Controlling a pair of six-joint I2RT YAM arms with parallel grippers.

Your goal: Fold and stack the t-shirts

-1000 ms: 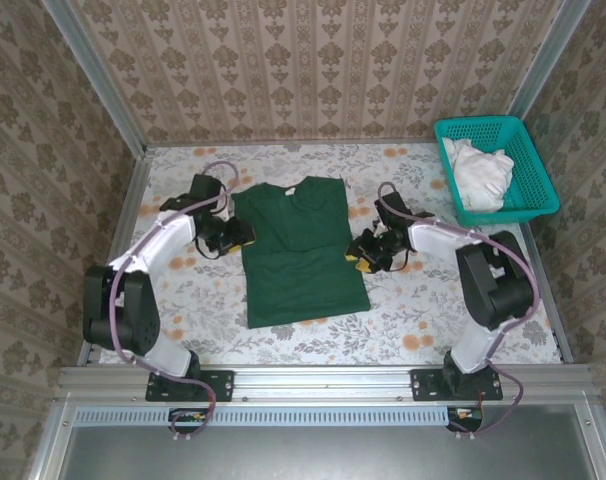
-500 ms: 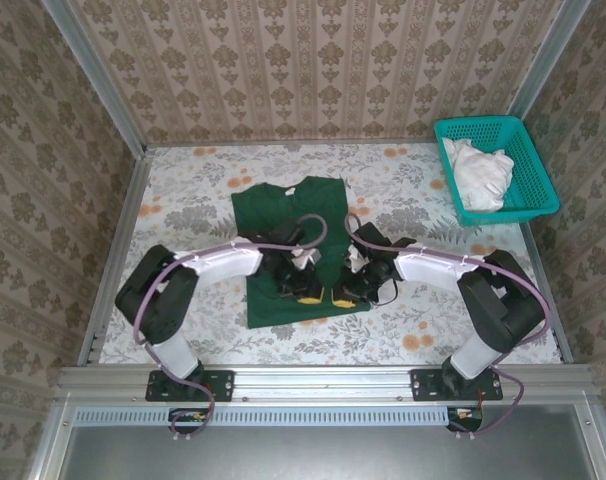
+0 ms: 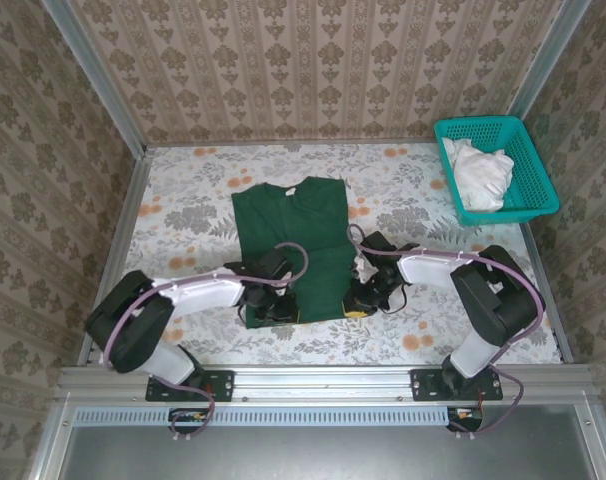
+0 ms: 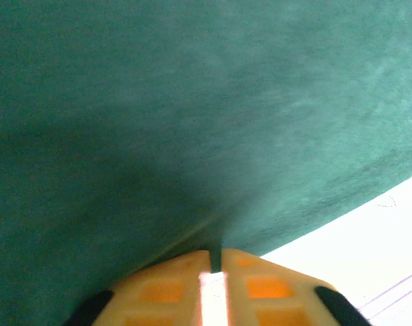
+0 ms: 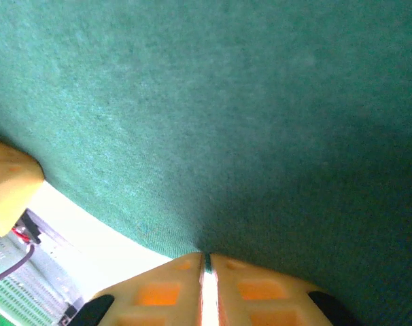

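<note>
Slippage looms, since left tool (image 3: 271, 306) and right tool (image 3: 361, 304) could each end up clamping just a thin pinch of t-shirt (image 3: 303, 235) hem, and uneven lifting could skew the fold.

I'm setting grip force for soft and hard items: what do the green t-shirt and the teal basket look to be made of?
The t-shirt: soft knit fabric, probably cotton, matte; up close in the wrist views it shows a fine, slightly fuzzy texture and lies limp on the table. The basket: rigid moulded plastic, most likely; even teal colour, regular open mesh walls, a solid rim.
</note>
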